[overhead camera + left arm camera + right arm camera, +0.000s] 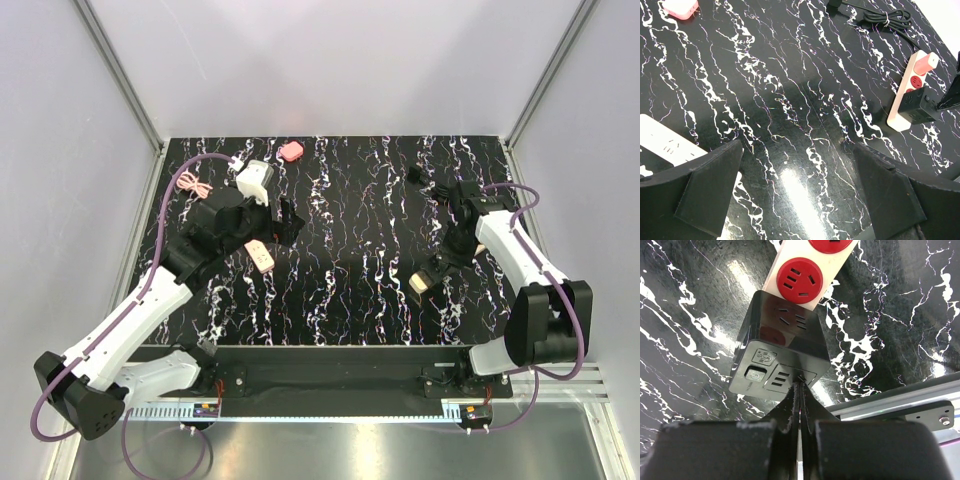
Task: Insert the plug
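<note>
from my remote station: a small pinkish-red rounded piece lies flat at the far edge of the black marbled counter, well apart from both arms. the left wrist camera catches it in the top left corner of its view, only partly in frame.

the left gripper hangs over bare counter with its jaws spread wide and nothing between them. a white socket block lies just beside the left finger.

on the other side, the right gripper has its jaws pressed together with nothing between them, and the thin tips meet at the side face of the plug, a black cube adapter. that cube sits on the near end of the beige strip, covering it, with a red socket showing just beyond its edge.

from the left wrist view the strip reads as a slim bar lying at an angle, cube at its lower end. a coiled black cord lies farther off.
</note>
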Available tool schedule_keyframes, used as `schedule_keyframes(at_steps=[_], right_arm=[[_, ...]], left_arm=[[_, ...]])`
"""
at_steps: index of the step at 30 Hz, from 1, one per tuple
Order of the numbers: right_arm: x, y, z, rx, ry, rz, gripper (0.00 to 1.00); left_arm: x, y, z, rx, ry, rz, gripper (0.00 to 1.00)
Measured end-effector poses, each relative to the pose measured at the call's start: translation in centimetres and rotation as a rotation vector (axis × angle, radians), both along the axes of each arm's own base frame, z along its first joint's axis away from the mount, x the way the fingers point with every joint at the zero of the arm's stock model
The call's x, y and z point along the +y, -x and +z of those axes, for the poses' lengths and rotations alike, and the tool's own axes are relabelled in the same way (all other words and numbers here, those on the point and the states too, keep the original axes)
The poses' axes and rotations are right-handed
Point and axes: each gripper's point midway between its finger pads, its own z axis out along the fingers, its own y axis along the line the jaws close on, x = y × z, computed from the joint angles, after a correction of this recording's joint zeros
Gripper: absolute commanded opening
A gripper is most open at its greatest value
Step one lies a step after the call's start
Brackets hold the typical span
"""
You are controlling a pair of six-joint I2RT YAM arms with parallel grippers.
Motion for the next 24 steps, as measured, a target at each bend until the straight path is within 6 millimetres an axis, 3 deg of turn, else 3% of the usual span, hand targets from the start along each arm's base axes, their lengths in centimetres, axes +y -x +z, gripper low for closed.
schedule_keyframes(at_steps=[11,17,24], right_arm=[[0.3,-1.9,1.4,-0.050,-0.010,-0.007,0.00],[0.4,-2.4,0.0,-0.034,-0.011,-0.005,0.00],[0.4,-2.6,0.2,-0.034,-0.007,0.006,0.00]], left_arm=[[0.1,-0.1,0.0,-0.001,-0.003,0.008,0.99],[0.2,-0.2,0.0,-0.003,-0.005,0.015,0.99],[0.4,-0.3,0.0,-0.005,-0.008,0.024,0.99]])
